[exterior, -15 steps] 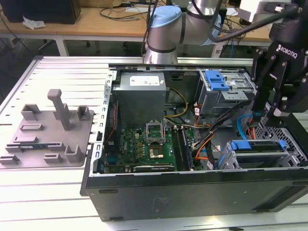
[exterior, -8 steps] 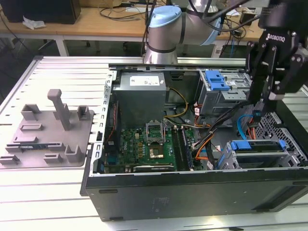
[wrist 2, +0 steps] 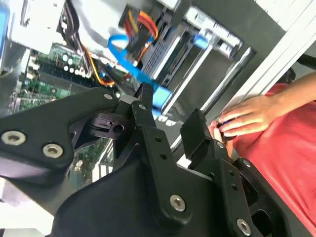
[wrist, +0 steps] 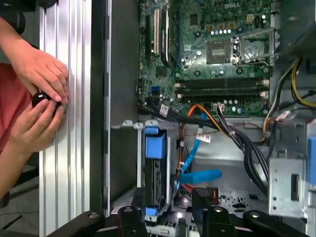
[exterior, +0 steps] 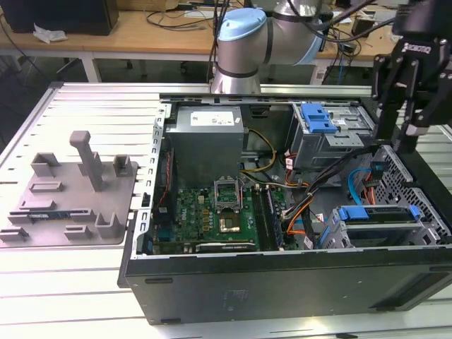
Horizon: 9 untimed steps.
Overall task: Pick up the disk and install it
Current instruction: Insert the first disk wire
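The disk (exterior: 374, 214), a drive framed in a bright blue carrier, sits in the grey drive cage (exterior: 431, 229) at the front corner of the open computer case, on the exterior view's right. In the first wrist view the disk (wrist: 155, 173) lies edge-on in the cage, with its blue tab towards the motherboard. My gripper (exterior: 401, 138) hangs above that cage, clear of the disk. Both wrist views show the gripper (wrist 2: 170, 111) (wrist: 169, 200) open with nothing between its black fingers.
A second grey cage with a blue latch piece (exterior: 318, 116) stands behind. Blue and orange cables (wrist: 197, 148) run between the cages and the motherboard (exterior: 212, 212). A person's hands (wrist: 39, 84) hold a black knob at the table rail beside the case. A grey fixture (exterior: 70, 191) lies at the exterior view's left.
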Each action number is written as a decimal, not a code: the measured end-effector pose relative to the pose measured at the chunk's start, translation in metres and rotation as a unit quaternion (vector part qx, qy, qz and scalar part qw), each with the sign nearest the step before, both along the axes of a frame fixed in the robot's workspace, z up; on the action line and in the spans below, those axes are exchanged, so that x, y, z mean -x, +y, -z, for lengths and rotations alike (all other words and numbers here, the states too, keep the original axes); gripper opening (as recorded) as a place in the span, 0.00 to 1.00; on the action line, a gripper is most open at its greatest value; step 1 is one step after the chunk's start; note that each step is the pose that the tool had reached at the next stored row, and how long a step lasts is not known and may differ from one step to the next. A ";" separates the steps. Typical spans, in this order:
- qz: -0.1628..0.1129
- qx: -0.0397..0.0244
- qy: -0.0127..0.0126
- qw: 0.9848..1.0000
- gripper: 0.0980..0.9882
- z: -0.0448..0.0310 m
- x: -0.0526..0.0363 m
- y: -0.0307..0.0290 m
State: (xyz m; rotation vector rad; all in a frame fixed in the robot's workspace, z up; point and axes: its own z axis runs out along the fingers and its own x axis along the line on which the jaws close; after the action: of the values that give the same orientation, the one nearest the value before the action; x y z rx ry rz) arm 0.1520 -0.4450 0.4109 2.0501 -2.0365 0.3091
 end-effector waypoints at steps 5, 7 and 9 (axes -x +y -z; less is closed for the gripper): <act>0.028 0.001 0.002 1.000 0.45 0.0088 -0.0148 0.0012; 0.052 0.001 0.002 0.999 0.45 0.0130 -0.0148 0.0012; 0.063 0.001 0.002 0.998 0.45 0.0157 -0.0147 0.0012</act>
State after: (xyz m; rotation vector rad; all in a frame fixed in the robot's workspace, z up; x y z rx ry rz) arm 0.1667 -0.4438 0.3952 1.9093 -2.1496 0.2843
